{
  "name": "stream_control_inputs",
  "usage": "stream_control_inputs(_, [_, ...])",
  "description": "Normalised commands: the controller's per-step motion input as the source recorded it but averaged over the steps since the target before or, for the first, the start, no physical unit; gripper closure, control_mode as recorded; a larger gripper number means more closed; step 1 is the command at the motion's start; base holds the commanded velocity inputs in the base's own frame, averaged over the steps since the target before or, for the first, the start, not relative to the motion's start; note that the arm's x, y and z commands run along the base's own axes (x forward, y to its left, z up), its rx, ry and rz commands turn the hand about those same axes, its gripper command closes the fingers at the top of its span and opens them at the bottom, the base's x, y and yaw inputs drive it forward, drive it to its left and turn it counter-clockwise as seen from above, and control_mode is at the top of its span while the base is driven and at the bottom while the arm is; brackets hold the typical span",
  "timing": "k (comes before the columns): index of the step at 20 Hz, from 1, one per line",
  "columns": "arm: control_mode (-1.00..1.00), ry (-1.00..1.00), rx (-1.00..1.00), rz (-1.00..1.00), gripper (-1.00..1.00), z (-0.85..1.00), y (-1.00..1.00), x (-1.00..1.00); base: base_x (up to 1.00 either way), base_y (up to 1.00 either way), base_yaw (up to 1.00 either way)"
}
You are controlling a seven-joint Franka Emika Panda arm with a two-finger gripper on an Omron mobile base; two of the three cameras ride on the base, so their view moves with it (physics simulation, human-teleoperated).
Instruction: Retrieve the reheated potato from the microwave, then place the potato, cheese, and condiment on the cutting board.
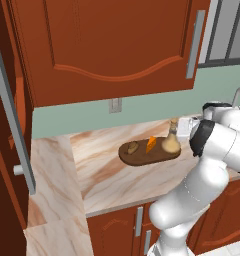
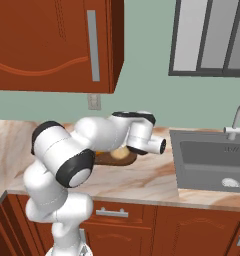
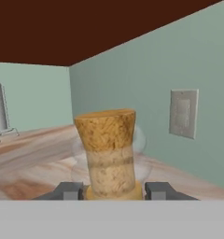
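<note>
The dark oval cutting board (image 1: 142, 157) lies on the marble counter. On it sit the tan potato (image 1: 133, 147) at the left and the orange cheese (image 1: 151, 144) wedge in the middle. The condiment (image 1: 170, 141) bottle stands upright at the board's right end. My gripper (image 1: 179, 129) reaches in from the right at its neck. In the hand view my gripper (image 3: 114, 191) is shut on the condiment (image 3: 109, 154), a fingertip on each side below its cork cap. From the right, the arm hides most of the cutting board (image 2: 106, 159) and the condiment (image 2: 122, 152). The microwave is out of view.
Upper cabinets (image 1: 117, 45) hang over the counter, and a wall outlet (image 1: 115, 105) sits behind the board. A sink (image 2: 212, 160) with a faucet (image 2: 237, 120) lies to the right. A tall cabinet door with a long handle (image 1: 12, 115) stands at the left.
</note>
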Motion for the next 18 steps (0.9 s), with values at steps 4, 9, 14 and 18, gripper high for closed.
stream_control_inputs(4, [-1.00, 0.00, 0.00, 0.00, 1.00, -0.09, 0.00, 0.09, 0.00, 0.00, 0.00])
stream_control_inputs(9, [-1.00, 0.00, 0.00, 0.00, 1.00, -0.14, 0.00, 0.04, 0.00, 0.00, 0.00])
stream_control_inputs(14, [-1.00, -0.02, 0.00, 0.00, 1.00, -0.13, 0.00, 0.07, 0.00, 0.00, 0.00])
stream_control_inputs(18, [-1.00, -0.06, 0.00, 0.00, 1.00, -0.06, 0.00, 0.12, 0.00, 0.00, 0.00])
